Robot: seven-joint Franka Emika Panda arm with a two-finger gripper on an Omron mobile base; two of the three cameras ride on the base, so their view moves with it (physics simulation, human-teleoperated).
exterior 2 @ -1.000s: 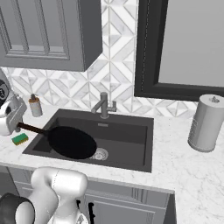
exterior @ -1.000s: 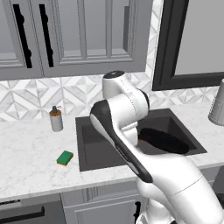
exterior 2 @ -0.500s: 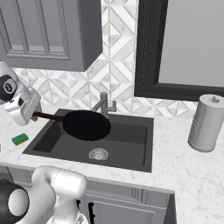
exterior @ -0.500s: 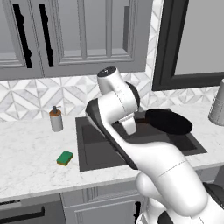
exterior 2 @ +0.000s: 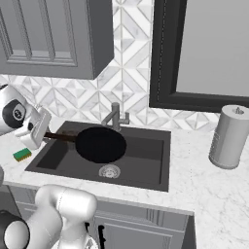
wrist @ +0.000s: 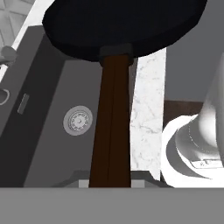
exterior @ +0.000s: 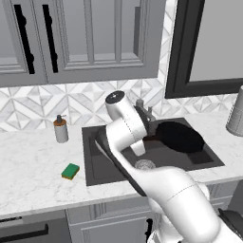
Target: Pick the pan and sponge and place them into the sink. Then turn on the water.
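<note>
Pan held above the sink
The pan (exterior 2: 100,144) extends toward 3 o'clock from the pincer (exterior 2: 44,136), which is clamped on its handle over the sink (exterior 2: 146,168).

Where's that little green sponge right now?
The sponge lies on the white counter left of the sink, in front of the soap dispenser, well apart from the pan.

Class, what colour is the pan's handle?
Dark brown, on the black pan; its handle shows best in the hand view.

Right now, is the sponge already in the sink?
No, the sponge lies on the white counter, to the left of the sink.
</note>
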